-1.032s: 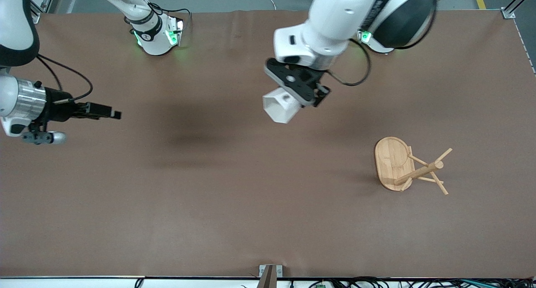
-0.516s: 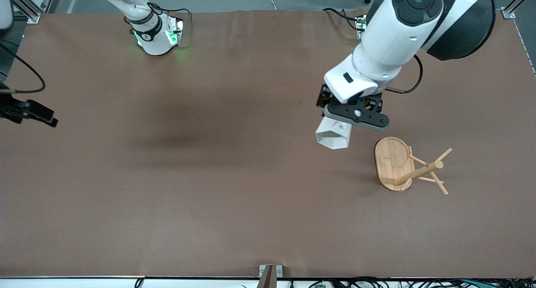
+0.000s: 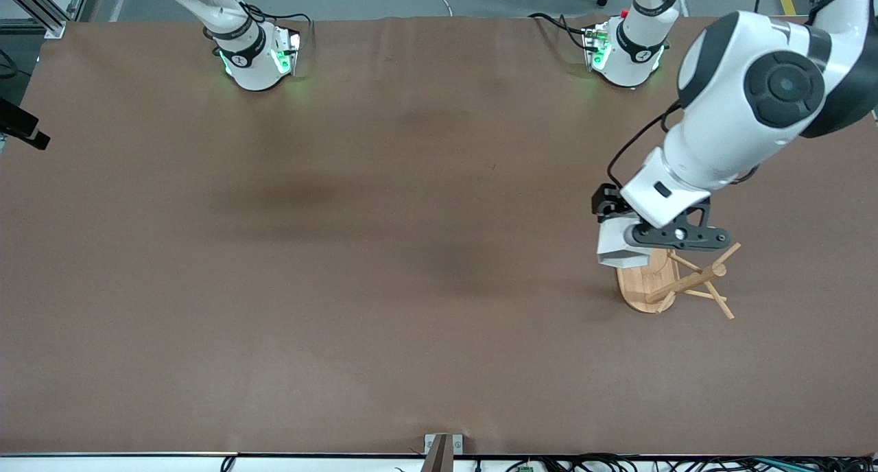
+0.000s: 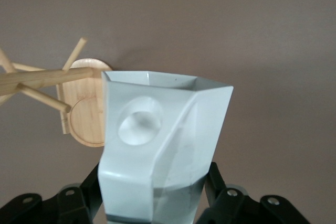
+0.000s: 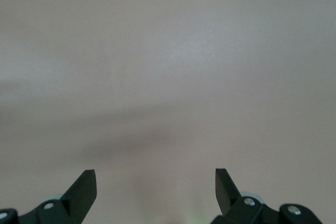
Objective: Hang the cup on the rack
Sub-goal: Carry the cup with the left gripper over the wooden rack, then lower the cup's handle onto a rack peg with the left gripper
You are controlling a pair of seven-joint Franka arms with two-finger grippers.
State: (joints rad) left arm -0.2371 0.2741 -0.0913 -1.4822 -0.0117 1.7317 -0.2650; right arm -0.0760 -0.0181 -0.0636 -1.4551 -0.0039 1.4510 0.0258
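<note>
- The left pincer (image 3: 627,242) is hanging in the air over the rack (image 3: 651,280), clenched on the cup (image 3: 621,247).
- In the left wrist view the cup (image 4: 157,145) is showing its faceted side with the round dent, with its open mouth pointing away from the pincer (image 4: 152,203).
- The rack (image 4: 84,103) is standing on the brown desk (image 3: 384,266) toward the left arm's end, its pegs bare.
- The right pincer (image 5: 156,187) is waiting at the right arm's end, fingers (image 5: 84,186) spread apart and gripping nothing.
</note>
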